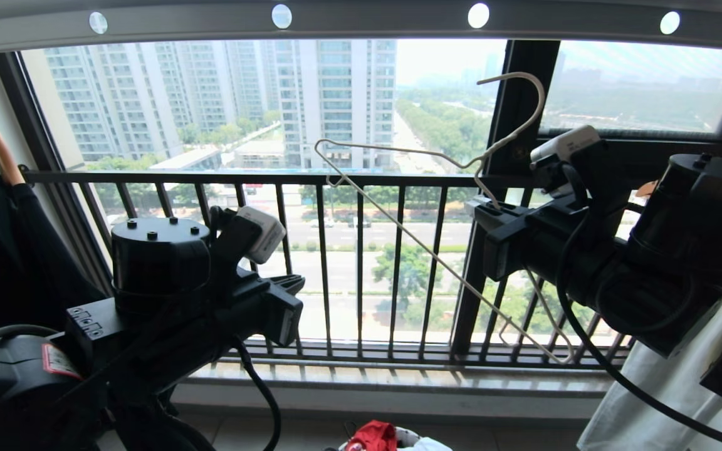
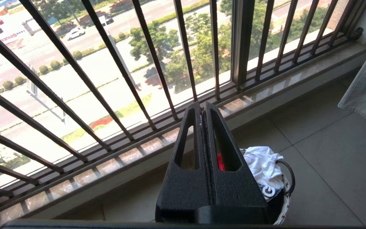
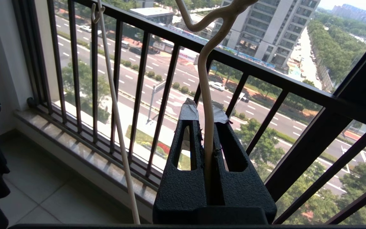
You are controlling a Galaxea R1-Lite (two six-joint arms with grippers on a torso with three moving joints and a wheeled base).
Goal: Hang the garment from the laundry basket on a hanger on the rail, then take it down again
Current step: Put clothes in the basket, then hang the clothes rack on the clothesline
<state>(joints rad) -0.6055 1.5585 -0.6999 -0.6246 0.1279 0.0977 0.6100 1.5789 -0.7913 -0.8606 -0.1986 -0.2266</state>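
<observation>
Garment [image 1: 375,436] lies in the laundry basket [image 2: 286,203] below, left gripper [image 2: 203,109] clenched empty near the railing [image 1: 361,263], right gripper [image 3: 204,117] grasping the hanger [image 1: 411,232] under the rail [image 1: 361,22].

Hanger [image 1: 398,207]: thin cream-white wire, triangular, twisted neck, small notch hooks at shoulders. Neck clamped between fingers of right hand [image 1: 489,216]; hook curves up above that hand, triangle tilted, spreading down and to both sides of it, off rail.

Rail [image 1: 373,22]: wide grey metal beam, row of round holes, overhead, well above both hands.

Garment [image 1: 373,436]: red, crumpled in laundry basket [image 2: 286,200], on floor below left hand [image 2: 203,109], apart from it.

Laundry basket: small, round, black loop handle.
</observation>
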